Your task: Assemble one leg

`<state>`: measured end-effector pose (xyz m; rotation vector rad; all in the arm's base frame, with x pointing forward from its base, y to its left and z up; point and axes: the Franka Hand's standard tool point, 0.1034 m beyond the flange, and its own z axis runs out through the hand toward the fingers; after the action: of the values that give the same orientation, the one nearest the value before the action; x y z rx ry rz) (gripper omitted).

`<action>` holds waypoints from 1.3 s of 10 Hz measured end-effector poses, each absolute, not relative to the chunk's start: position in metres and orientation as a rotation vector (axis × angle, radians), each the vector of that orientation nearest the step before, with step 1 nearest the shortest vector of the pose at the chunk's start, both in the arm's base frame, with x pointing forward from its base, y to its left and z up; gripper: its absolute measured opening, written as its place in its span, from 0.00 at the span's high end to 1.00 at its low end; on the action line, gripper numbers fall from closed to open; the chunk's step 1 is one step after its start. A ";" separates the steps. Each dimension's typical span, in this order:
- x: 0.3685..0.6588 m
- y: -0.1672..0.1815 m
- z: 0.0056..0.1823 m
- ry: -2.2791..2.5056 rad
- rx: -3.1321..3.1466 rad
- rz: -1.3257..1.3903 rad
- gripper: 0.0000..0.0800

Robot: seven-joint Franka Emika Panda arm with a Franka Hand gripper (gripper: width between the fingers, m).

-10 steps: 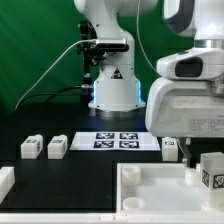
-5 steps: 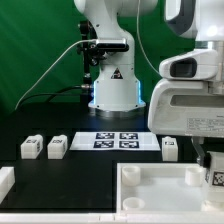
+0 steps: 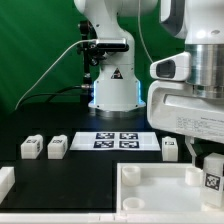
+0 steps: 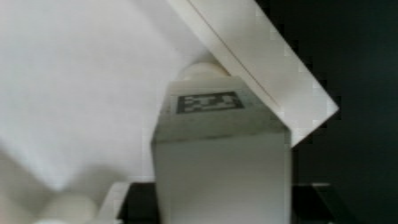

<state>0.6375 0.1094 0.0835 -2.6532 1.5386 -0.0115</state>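
Observation:
My gripper is at the exterior view's right, shut on a leg, a small white block with a black-and-white tag. It holds the leg upright at the near right corner of the large white tray-like panel. In the wrist view the held leg fills the middle, its tag facing the camera, with the panel's flat inner face and raised rim behind it. Three more legs lie on the black table: two at the left and one near the gripper.
The marker board lies flat behind the panel in front of the robot base. A white part sits at the left edge. The table is black, with a green backdrop.
The arm's wrist has turned but barely moved from its place. The held leg stays at the panel's near right corner.

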 end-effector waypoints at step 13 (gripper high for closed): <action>0.640 0.106 0.081 1.027 -2.818 -0.018 0.19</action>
<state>0.6399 0.1055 0.0810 -2.8184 1.0270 -0.0179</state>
